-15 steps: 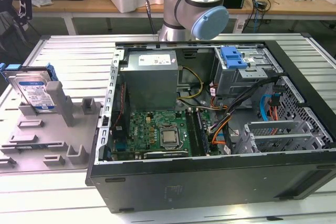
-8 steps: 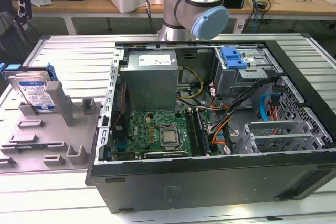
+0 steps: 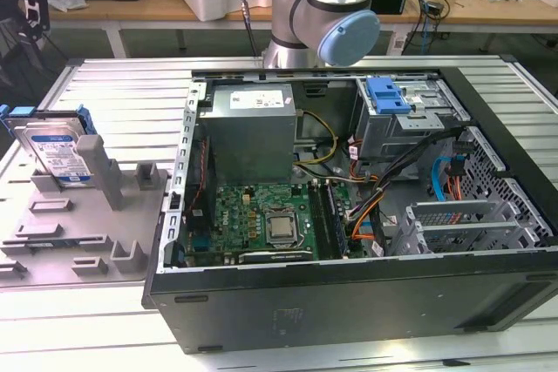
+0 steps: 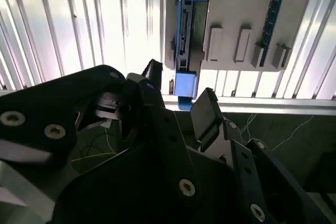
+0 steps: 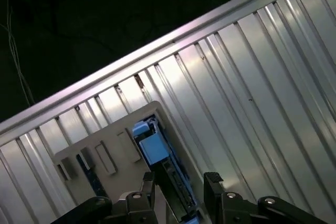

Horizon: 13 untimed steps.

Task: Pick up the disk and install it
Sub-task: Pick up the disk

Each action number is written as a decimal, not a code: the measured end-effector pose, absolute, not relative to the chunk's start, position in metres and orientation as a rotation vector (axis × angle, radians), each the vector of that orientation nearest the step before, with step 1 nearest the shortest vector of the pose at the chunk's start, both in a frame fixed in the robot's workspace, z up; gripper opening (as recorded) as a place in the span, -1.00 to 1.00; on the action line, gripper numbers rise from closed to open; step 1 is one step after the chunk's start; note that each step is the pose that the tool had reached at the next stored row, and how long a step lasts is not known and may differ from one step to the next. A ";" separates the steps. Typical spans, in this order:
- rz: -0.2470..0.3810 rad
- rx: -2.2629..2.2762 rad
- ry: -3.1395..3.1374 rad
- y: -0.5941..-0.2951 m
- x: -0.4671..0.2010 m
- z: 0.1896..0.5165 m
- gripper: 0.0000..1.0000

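Note:
The disk (image 3: 54,152), a silver drive with a blue-and-white label in a blue carrier rail, stands on edge in a grey holder (image 3: 96,233) at the exterior view's left. Both wrist views show it edge-on, in the second (image 4: 186,30) and in the first (image 5: 157,148). My gripper (image 4: 178,90) hangs above it with its black fingers (image 4: 207,108) spread apart and nothing between them. In the first wrist view the gripper (image 5: 180,184) lines up over the disk's top edge without touching it. In the exterior view the gripper (image 3: 28,8) is a dark shape at the far upper left.
An open computer case (image 3: 349,302) lies on the ribbed metal table (image 3: 131,84), to the holder's right in the exterior view. Inside are a motherboard (image 3: 261,219), a power supply (image 3: 248,132) and a metal drive bay with a blue latch (image 3: 388,93). The table's edge (image 4: 252,103) is close to the holder.

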<state>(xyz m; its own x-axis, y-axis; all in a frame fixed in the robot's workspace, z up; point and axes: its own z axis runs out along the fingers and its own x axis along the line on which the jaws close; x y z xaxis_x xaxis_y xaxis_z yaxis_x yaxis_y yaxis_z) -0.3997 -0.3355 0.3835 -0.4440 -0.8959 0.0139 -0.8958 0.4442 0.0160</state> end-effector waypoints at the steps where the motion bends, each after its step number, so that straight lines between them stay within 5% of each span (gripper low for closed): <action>1: -0.010 1.668 -2.638 -0.335 -0.400 0.383 0.00; 13: -0.005 2.038 -2.363 -0.335 -0.400 0.383 0.00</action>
<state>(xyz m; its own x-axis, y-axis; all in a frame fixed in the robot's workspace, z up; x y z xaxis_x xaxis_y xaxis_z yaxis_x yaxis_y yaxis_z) -0.3997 -0.3354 0.3828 -0.1469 -0.9890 0.0139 -0.9890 0.1471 0.0161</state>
